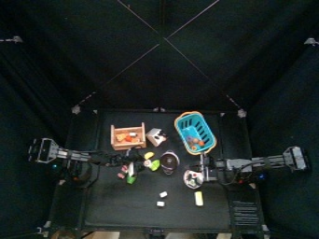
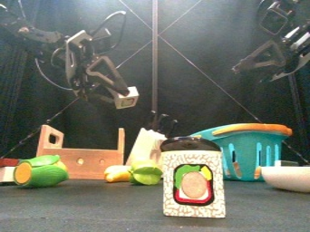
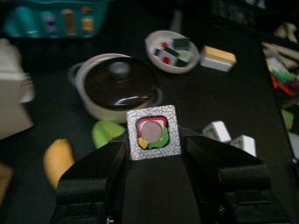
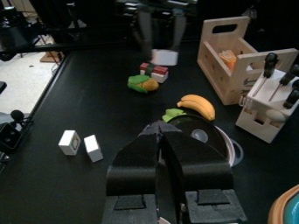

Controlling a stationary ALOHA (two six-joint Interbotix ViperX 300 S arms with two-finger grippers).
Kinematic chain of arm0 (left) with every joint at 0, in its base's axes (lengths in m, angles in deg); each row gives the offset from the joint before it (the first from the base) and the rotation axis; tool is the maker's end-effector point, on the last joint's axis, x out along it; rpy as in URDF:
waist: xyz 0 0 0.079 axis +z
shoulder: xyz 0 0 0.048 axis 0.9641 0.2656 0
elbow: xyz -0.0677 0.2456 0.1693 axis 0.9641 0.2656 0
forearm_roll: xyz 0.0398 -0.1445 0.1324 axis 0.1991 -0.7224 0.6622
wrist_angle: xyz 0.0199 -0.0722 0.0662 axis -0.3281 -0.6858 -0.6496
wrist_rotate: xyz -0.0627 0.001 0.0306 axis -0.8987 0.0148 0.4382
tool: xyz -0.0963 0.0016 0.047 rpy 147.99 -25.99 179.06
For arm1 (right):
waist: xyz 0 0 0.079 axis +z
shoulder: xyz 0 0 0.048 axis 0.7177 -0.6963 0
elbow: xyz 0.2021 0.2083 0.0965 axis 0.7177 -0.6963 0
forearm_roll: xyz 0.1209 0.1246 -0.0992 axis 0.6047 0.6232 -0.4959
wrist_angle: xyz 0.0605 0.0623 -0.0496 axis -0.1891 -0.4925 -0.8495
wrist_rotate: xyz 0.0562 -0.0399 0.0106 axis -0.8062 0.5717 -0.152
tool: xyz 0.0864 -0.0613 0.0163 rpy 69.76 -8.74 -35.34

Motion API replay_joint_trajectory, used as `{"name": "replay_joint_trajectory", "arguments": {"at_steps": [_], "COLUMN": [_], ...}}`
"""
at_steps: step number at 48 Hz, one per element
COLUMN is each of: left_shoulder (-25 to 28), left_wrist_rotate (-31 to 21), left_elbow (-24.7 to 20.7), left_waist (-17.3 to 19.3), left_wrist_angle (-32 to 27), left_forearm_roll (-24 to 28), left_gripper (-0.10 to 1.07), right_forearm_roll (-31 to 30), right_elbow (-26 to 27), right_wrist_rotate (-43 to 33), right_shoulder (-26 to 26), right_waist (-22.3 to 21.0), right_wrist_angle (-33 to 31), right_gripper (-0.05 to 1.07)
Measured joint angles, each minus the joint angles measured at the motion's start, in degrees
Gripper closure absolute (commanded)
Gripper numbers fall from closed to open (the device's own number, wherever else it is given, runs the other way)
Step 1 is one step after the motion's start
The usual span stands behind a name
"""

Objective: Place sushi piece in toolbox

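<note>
My left gripper (image 3: pixel 155 149) is shut on a square white sushi piece (image 3: pixel 155 133) with a coloured centre. It holds the piece in the air (image 2: pixel 127 98) above the table. The right wrist view also shows the piece (image 4: pixel 165 57) hanging in the left arm's jaws. The orange-brown wooden toolbox (image 2: pixel 80 156) stands at the back left (image 1: pixel 127 137), beyond and to the left of the held piece. It holds some items (image 4: pixel 237 52). My right gripper (image 4: pixel 163 133) is shut and empty, raised on the right (image 2: pixel 264 56).
A turquoise basket (image 2: pixel 242 148) stands at the back right, with a white knife block (image 2: pixel 145 145) between it and the toolbox. A dark pot (image 3: pixel 114 83), a banana (image 4: pixel 198 106), green toy food (image 2: pixel 43 172), a standing sushi roll (image 2: pixel 194 179) and small white blocks (image 4: pixel 79 144) lie around.
</note>
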Motion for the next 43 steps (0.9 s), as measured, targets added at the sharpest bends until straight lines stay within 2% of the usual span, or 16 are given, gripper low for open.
{"name": "replay_joint_trajectory", "arguments": {"at_steps": [8, 20, 33, 43], "left_shoulder": [-3.25, -1.49, 4.83, 10.28], "left_wrist_rotate": [0.18, 0.18, 0.18, 0.18], "left_elbow": [1.58, 1.67, 1.67, 0.79], "left_waist": [7.12, 15.38, 20.21, 20.74], "left_wrist_angle": [0.00, 0.00, 0.00, -0.09], "left_forearm_roll": [2.29, 8.96, 10.72, 11.51], "left_gripper": [0.28, 0.27, 0.25, 0.16], "right_forearm_roll": [-0.09, -0.09, -0.09, -0.09], "right_elbow": [0.00, -0.09, -0.09, 0.00], "right_wrist_rotate": [0.00, 0.00, 0.00, 0.00], "right_shoulder": [-1.23, -3.08, -3.43, -3.43], "right_waist": [0.00, 0.09, 0.00, 0.00], "right_wrist_angle": [0.00, 0.00, 0.00, 0.00], "right_gripper": [1.01, 1.01, 1.01, 1.01]}}
